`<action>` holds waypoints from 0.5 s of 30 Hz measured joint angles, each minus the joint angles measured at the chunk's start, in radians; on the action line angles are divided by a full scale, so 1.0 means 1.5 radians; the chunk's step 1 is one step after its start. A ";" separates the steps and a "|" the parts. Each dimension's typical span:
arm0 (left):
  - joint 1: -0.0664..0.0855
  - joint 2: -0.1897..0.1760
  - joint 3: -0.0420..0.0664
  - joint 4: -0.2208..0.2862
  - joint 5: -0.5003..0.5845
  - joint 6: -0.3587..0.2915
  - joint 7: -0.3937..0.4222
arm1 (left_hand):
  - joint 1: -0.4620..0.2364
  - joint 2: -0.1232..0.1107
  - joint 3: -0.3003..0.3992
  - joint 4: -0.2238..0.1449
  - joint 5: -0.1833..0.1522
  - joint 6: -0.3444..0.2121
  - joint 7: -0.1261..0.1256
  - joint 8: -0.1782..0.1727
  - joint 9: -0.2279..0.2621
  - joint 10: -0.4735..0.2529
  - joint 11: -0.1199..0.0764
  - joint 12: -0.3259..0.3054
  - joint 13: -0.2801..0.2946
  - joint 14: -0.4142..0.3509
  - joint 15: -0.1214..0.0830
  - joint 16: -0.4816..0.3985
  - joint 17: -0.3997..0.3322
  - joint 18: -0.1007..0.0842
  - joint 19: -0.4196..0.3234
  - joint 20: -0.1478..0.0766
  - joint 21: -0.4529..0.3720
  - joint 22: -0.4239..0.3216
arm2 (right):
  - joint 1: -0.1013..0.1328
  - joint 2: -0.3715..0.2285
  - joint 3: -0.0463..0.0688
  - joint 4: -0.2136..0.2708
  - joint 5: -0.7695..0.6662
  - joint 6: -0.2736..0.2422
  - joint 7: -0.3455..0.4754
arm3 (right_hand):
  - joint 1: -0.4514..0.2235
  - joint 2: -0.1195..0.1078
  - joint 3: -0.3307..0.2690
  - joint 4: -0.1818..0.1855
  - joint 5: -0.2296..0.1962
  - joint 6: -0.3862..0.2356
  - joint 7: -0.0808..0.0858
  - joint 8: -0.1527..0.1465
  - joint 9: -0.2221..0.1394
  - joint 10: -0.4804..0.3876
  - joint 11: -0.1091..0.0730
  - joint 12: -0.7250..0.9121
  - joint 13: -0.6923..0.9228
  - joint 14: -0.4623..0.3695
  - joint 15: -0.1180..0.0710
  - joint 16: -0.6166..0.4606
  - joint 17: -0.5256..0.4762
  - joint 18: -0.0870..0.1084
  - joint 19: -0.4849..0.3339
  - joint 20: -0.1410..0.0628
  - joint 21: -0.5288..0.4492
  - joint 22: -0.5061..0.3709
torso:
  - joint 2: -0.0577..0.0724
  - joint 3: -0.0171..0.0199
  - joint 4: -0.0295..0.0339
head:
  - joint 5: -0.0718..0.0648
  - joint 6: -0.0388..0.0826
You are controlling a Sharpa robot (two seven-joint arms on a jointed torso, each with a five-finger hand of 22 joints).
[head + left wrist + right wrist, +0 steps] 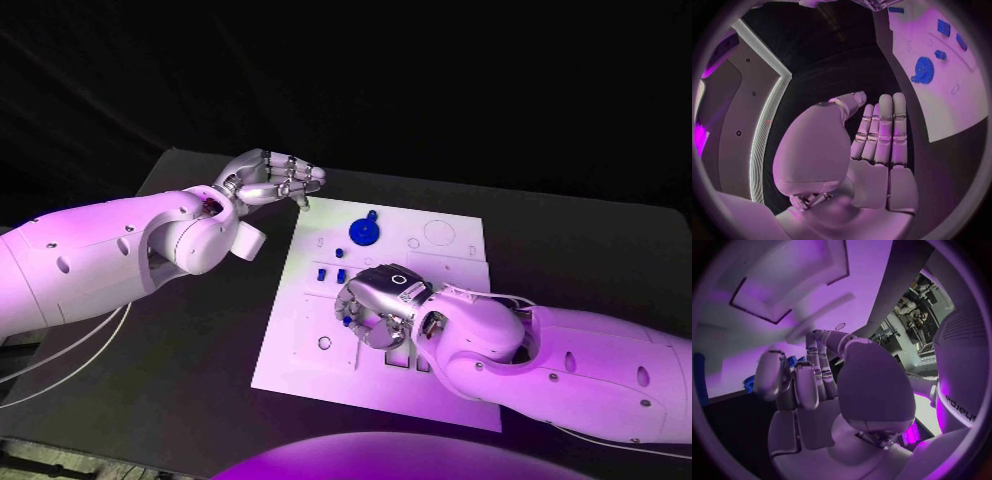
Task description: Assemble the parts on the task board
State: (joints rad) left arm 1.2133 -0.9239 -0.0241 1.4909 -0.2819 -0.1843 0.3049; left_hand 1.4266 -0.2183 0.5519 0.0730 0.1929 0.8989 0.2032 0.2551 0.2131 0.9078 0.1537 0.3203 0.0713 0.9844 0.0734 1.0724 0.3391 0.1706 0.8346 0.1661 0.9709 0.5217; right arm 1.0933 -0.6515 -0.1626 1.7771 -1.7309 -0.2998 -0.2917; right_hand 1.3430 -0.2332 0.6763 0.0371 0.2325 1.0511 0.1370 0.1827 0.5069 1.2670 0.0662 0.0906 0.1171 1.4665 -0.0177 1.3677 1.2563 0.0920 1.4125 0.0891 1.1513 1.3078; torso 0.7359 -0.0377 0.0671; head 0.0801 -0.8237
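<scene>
Parts (366, 230): small blue pieces on the white task board (447, 400), mid-bench; likely light, rigid, pinched by edges.
Right hand (378, 305): curled over board; hold on a blue piece unclear.
Left hand (271, 180): fingers together, holding nothing.

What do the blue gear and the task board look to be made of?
Blue gear: probably moulded plastic, judging by its even saturated colour and dull sheen. Task board: a rigid white plate, matt, with cut-out recesses; plastic or painted metal, I cannot tell which.
</scene>
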 measured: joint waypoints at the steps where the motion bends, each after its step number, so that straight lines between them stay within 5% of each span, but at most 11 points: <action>1: 0.000 0.000 0.000 0.000 0.000 0.000 0.000 | 0.000 0.000 0.000 0.000 0.000 0.000 0.000 0.000 0.000 0.000 0.000 0.000 0.000 0.000 0.000 0.000 0.000 0.000 0.000 0.000 0.000 0.000 | 0.000 0.000 0.000 0.000 0.000 0.000 0.000 | -0.003 -0.003 -0.002 0.002 0.000 -0.007 0.000 -0.004 -0.002 -0.007 0.002 -0.003 0.000 0.000 0.000 0.000 -0.004 0.000 -0.003 0.000 -0.007 0.000 | 0.000 0.0000 -0.0002 | 0.000 0.000; 15: 0.000 -0.003 0.000 0.000 0.000 0.003 -0.003 | 0.000 0.000 0.000 0.000 0.000 0.000 0.000 0.000 0.000 -0.002 -0.002 0.000 -0.001 0.000 0.000 0.000 0.000 0.000 -0.002 0.002 0.000 -0.001 | 0.000 -0.045 -0.002 0.026 0.000 -0.032 0.000 | -0.014 -0.028 -0.024 0.004 0.001 -0.041 -0.001 -0.025 -0.011 -0.048 0.008 -0.015 -0.013 0.000 0.005 -0.009 -0.030 0.000 -0.014 0.005 -0.042 0.000 | 0.000 0.0008 -0.0006 | -0.003 0.005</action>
State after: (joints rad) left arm 1.2133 -0.9280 -0.0248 1.4907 -0.2819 -0.1804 0.3009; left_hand 1.4266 -0.2183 0.5519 0.0730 0.1929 0.8989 0.2032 0.2551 0.2131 0.9042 0.1501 0.3203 0.0704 0.9844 0.0734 1.0724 0.3389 0.1706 0.8319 0.1688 0.9710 0.5209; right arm 1.0934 -0.7185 -0.1649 1.8165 -1.7309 -0.3475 -0.2923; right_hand 1.3226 -0.2753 0.6401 0.0428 0.2346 0.9895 0.1355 0.1447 0.4906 1.1949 0.0787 0.0678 0.0979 1.4665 -0.0106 1.3544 1.2115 0.0921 1.3909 0.0966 1.0881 1.3076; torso 0.7360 -0.0364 0.0662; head 0.0760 -0.8160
